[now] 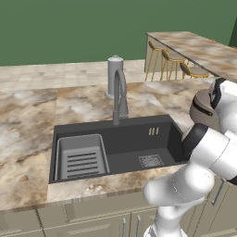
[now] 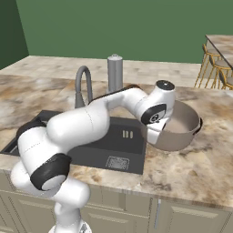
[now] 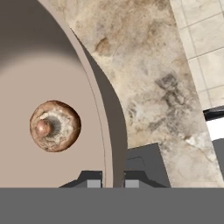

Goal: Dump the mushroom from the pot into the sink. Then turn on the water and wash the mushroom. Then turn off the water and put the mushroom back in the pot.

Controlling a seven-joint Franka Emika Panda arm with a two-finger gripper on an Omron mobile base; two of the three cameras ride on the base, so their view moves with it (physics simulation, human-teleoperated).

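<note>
Gripper clamped on the pot, fingertips pinching its rim, one inside the wall and one outside. Mushroom lying cap-down on the pot's pale floor, stem stub up, close to the gripped wall. Pot standing on the marble counter just right of the sink (tilted or flat, hard to tell). Basin dry and bare apart from the ribbed tray and drain grate. Faucet dry. Nothing dumped yet: tipping, washing, shutting off and returning all remain, judging by this.
</note>
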